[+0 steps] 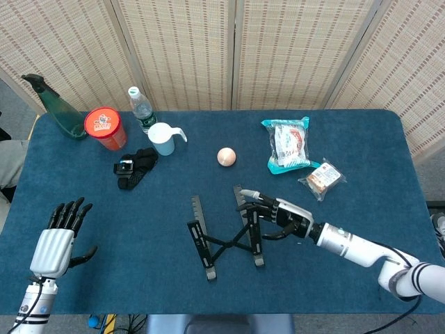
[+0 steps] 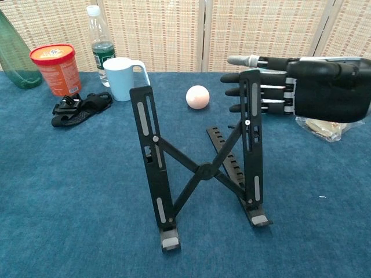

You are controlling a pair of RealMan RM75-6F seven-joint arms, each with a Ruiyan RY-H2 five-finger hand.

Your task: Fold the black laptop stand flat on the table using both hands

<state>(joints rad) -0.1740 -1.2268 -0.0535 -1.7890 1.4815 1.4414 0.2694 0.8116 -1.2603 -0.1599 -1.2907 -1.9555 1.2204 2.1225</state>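
The black laptop stand (image 1: 224, 233) (image 2: 200, 168) stands unfolded on the blue table, its two rails raised steeply and joined by a crossed brace. My right hand (image 1: 281, 217) (image 2: 301, 87) is at the top of the stand's right rail. Its fingers (image 2: 261, 92) are stretched out flat behind the rail and touch it, and the thumb lies over the rail's top. Nothing is gripped in it. My left hand (image 1: 54, 240) hovers open with fingers spread near the table's front left corner, far from the stand. The chest view does not show it.
Along the back left are a green bottle (image 1: 52, 108), a red tub (image 1: 104, 129), a water bottle (image 1: 141, 110), a light blue mug (image 1: 162, 138) and a black strap bundle (image 1: 135, 167). A pale ball (image 1: 226, 156) lies behind the stand; two snack packs (image 1: 288, 142) (image 1: 323, 176) lie to the back right.
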